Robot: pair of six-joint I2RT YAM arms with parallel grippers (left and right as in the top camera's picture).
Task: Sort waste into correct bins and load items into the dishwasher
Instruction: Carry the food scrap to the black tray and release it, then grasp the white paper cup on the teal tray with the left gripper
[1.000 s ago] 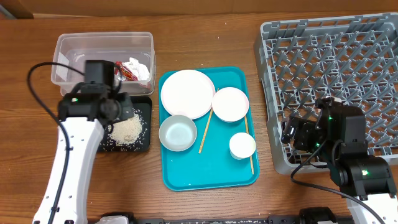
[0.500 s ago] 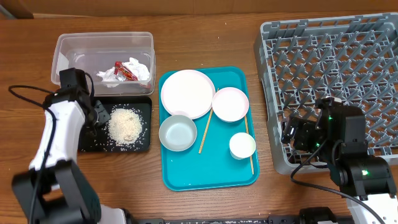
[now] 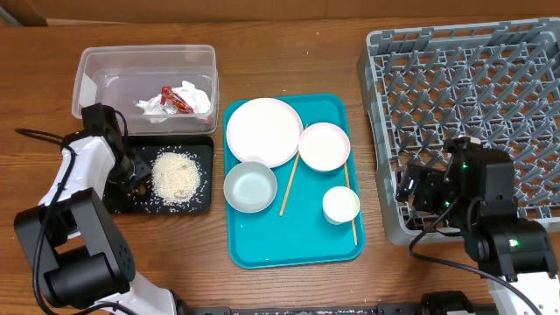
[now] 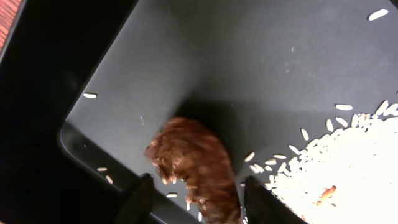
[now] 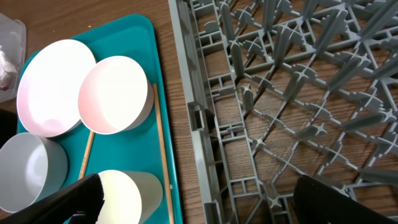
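- The left gripper [image 4: 198,200] hangs low over a corner of the black tray [image 4: 261,68]. Its fingers are partly apart, and the brown food scrap [image 4: 189,163] lies on the tray floor between them (a thin gap seems to show on each side, so I judge it is not pinched). If the scrap is greasy, it may cling to one finger, ride up with the arm and drop on the table.
- The rice [image 4: 354,155] is heaped just beside the scrap. A sideways sweep of the fingers could push grains over the low rim.
- The tray looks light and shallow. A finger catching its wall could tilt it or shove it against the clear tub [image 3: 87,83], where the napkin [image 3: 197,96] and red wrapper [image 3: 172,99] lie.
- The right gripper [image 5: 199,186] is spread wide and empty, at the rack's [image 3: 472,79] near-left edge beside the teal tray [image 3: 297,249].
- The plate [image 3: 262,131], both bowls [image 3: 324,146] [image 3: 249,186], the cup [image 3: 340,205] and the chopsticks [image 3: 289,185] are all on the teal tray, none yet in the rack.
- A reach for the cup could nudge the chopstick touching it, or the smooth round wall could slip from the fingers.
- A dish set down crookedly among the pegs could lean and topple.
- If both arms reach over the teal tray together, they could collide.
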